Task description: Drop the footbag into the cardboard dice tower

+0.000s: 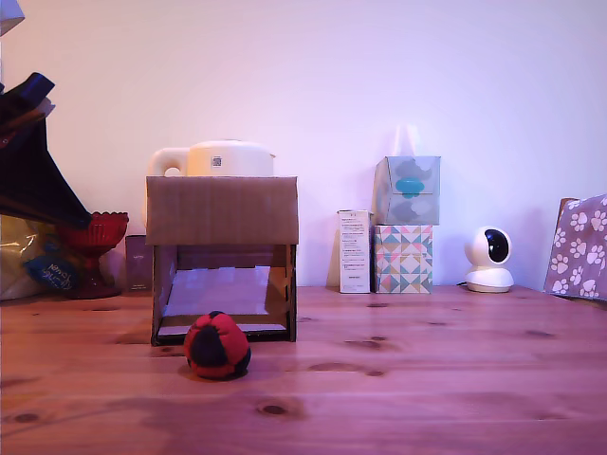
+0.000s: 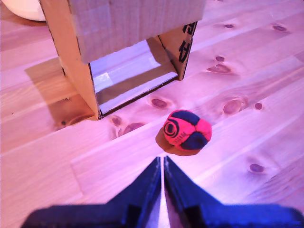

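Your footbag [image 1: 217, 346] sits on the wooden counter [image 1: 427, 379], just in front of the tower [image 1: 222, 210] and apart from it, a little toward the exterior view's left of the tower's middle. In the wrist view the footbag [image 2: 187, 130] shows red and black panels with a ring mark on one red panel, and it rests on bare wood with its shadow beneath it.

The tower stands upright with its plain upper panel facing the exterior camera; below that, the cut-out front shows a pale sloped ramp [image 1: 220, 292]. From the wrist you see the tower [image 2: 118, 28] from above and in front, with the ramp [image 2: 128, 76] lit pale inside.

Your pincer [image 2: 162, 190] is closed and holds nothing: the two dark fingers meet with only a thin slit between them. It hangs above the counter, short of the footbag and not touching it.

Behind the tower is a white kettle [image 1: 223, 157]. To the exterior view's right stand a white carton [image 1: 354, 251], two stacked tissue boxes [image 1: 405, 224] and a small white camera [image 1: 489, 259].
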`<action>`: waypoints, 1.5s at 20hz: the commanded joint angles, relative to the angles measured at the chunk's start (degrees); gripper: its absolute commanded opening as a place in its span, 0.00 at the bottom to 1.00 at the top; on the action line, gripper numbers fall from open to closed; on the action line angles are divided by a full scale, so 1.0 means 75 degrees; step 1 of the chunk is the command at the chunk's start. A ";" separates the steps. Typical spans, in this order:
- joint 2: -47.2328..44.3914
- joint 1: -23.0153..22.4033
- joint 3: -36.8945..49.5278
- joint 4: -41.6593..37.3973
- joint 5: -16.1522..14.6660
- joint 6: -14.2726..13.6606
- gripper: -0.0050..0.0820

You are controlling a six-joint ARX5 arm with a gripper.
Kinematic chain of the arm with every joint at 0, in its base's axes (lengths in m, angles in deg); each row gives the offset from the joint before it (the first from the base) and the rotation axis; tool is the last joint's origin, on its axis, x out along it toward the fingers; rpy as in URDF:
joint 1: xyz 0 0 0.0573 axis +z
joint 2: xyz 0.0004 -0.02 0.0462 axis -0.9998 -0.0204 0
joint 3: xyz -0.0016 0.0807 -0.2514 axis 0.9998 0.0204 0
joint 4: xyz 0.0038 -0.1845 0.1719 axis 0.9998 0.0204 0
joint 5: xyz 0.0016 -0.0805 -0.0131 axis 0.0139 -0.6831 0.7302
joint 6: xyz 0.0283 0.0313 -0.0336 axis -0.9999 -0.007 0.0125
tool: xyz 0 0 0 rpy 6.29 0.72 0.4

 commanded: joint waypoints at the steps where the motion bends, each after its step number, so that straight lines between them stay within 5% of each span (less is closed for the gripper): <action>1: 0.0058 0.0012 0.0041 -0.0122 -0.0050 0.0017 0.03; 10: 0.0058 0.0012 0.0041 -0.0181 -0.0087 -0.0082 0.03; 18: -0.0009 -0.0536 0.0289 -0.1387 -0.0679 -0.0175 0.03; 23: -0.0895 -0.1142 0.0344 -0.2063 -0.0600 -0.0102 0.03; 30: -0.1839 -0.1166 0.0341 -0.2530 -0.0603 -0.0198 0.04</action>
